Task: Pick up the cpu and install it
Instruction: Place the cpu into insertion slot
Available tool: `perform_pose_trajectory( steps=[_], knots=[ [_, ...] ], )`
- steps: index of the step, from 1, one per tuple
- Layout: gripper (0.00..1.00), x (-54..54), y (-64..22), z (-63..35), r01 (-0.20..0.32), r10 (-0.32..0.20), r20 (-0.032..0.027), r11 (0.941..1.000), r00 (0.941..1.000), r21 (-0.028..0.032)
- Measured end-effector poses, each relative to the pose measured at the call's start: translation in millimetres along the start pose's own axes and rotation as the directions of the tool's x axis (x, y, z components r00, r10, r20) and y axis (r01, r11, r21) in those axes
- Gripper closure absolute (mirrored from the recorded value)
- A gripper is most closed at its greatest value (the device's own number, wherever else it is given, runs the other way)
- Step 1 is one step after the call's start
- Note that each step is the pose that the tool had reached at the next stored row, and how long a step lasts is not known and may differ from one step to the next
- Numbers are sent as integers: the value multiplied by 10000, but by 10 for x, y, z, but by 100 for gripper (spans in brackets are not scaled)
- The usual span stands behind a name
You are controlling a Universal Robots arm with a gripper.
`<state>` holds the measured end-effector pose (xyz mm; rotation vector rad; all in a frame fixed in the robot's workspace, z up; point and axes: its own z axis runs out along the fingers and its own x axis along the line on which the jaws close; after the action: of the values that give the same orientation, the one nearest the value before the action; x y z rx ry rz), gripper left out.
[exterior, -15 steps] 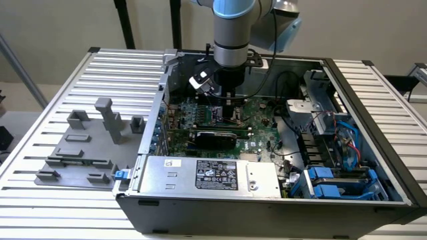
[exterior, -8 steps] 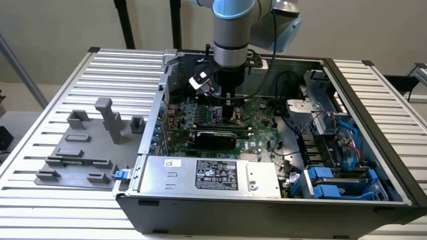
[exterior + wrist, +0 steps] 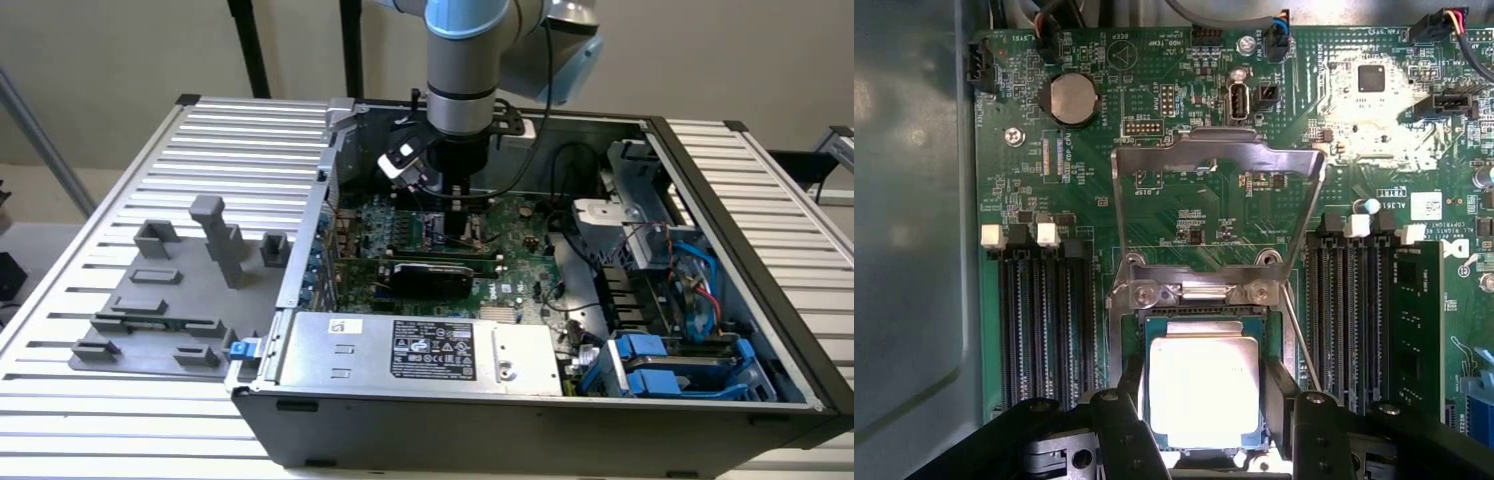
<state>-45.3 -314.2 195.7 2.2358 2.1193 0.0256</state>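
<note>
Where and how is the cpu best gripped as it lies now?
Probably by two opposite side edges, coming straight down: the cpu lies flat, its metal top smooth, and the hinged metal frame stands swung open, leaving it clear from above.

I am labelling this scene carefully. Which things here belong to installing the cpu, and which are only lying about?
For the job: small square silvery-grey cpu; raised metal socket frame; green motherboard.
Lying about: large silver box with black label; grey plastic blocks beside the case; blue drive carriers; round silver coin battery.
</note>
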Motion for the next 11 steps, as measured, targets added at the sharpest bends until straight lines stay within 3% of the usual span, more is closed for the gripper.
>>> perform_pose_trajectory(
  steps=[9, 11],
  knots=[
    [45, 1, -4, 14, 5, -5, 16, 10000, 10000, -3],
    [38, 2, -4, 17, 5, -5, 14, 10000, 10000, -6]
  ],
)
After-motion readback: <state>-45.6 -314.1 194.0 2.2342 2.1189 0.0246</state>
